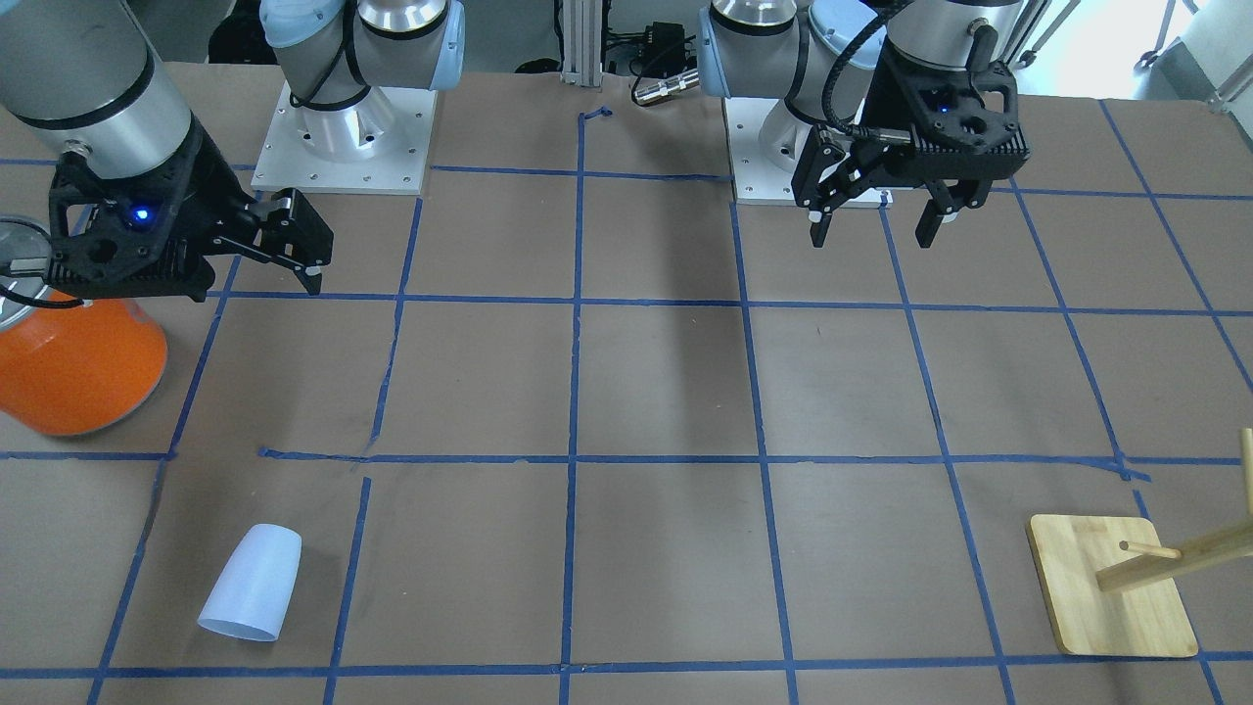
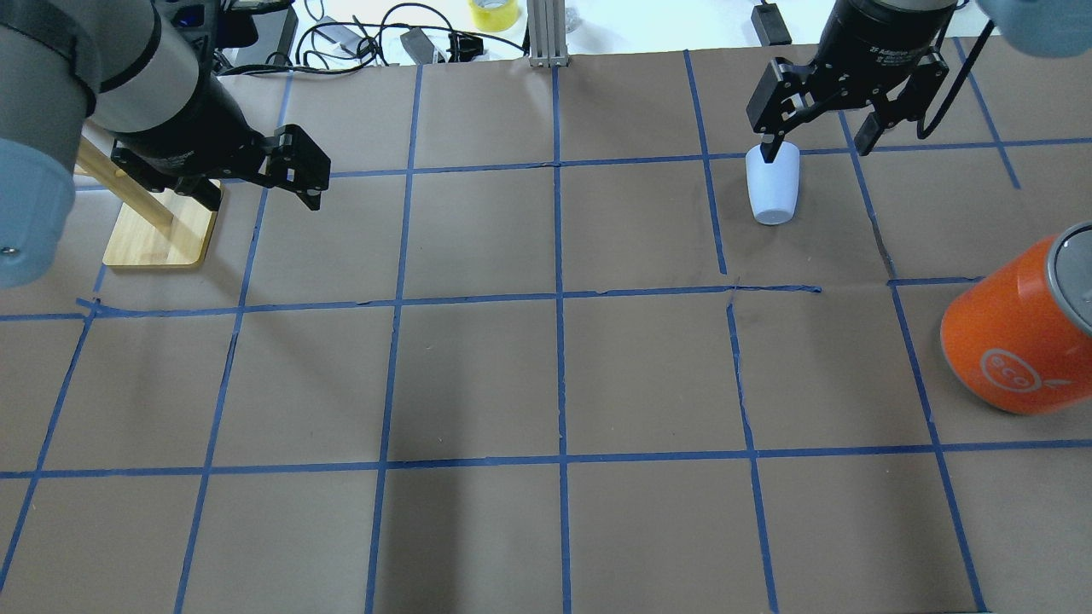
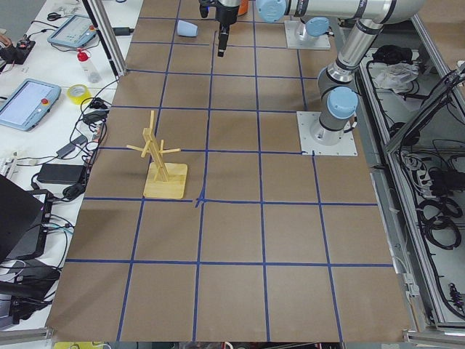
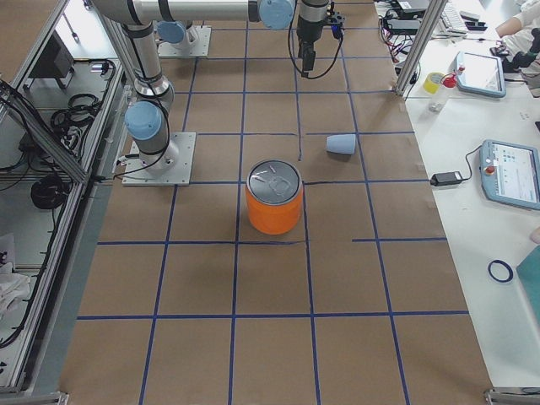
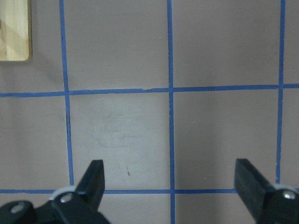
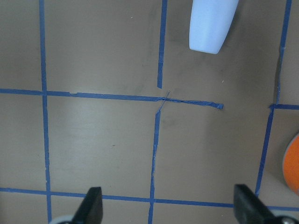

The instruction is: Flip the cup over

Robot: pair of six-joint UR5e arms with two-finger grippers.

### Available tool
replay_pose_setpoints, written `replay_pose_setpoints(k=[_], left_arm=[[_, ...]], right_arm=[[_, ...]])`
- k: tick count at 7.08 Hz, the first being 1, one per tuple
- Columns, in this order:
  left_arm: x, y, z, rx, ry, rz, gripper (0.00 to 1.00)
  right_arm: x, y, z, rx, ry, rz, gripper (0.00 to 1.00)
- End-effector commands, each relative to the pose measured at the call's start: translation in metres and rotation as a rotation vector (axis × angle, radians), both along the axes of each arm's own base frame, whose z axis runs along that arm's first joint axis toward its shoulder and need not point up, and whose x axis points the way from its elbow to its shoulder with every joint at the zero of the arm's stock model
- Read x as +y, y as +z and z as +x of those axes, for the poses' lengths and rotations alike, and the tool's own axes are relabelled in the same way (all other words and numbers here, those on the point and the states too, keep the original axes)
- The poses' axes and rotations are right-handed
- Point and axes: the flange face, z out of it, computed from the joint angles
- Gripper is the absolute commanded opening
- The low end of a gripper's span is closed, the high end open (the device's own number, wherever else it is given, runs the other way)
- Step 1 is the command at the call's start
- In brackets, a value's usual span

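Note:
The cup [image 1: 250, 583], a small pale bluish-white tumbler, lies on its side on the brown table, its wide end pointing away from the robot. It also shows in the overhead view [image 2: 773, 183], the right-side view [image 4: 342, 144] and at the top of the right wrist view [image 6: 210, 23]. My right gripper [image 2: 817, 152] is open and empty. It hangs well above the table on the robot's side of the cup and does not touch it. My left gripper [image 1: 871, 235] is open and empty, high above bare table near the wooden stand.
A large orange canister [image 2: 1015, 341] with a silver lid stands at the table's right end, near the right arm. A wooden peg stand [image 2: 158, 234] on a square base stands far left, under the left arm. Blue tape lines grid the table.

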Motion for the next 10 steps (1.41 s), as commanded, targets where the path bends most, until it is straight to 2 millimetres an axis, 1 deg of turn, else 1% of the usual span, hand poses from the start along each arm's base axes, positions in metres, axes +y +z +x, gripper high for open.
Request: replay_pose_setpoints(k=[1, 7, 9, 10], left_arm=[[0.0, 0.0, 0.0, 0.0, 0.001, 0.0, 1.0], [0.0, 0.0, 0.001, -0.003, 0.001, 0.0, 1.0], [0.001, 0.001, 0.0, -0.005, 0.0, -0.002, 1.0], [0.0, 0.001, 0.001, -0.006, 0.002, -0.002, 1.0]], right_arm=[[0.0, -0.001, 0.0, 0.002, 0.001, 0.004, 1.0], [0.002, -0.003, 0.0, 0.003, 0.001, 0.014, 1.0], [0.002, -0.01, -0.003, 0.025, 0.001, 0.027, 1.0], [0.005, -0.019, -0.003, 0.024, -0.001, 0.047, 1.0]])
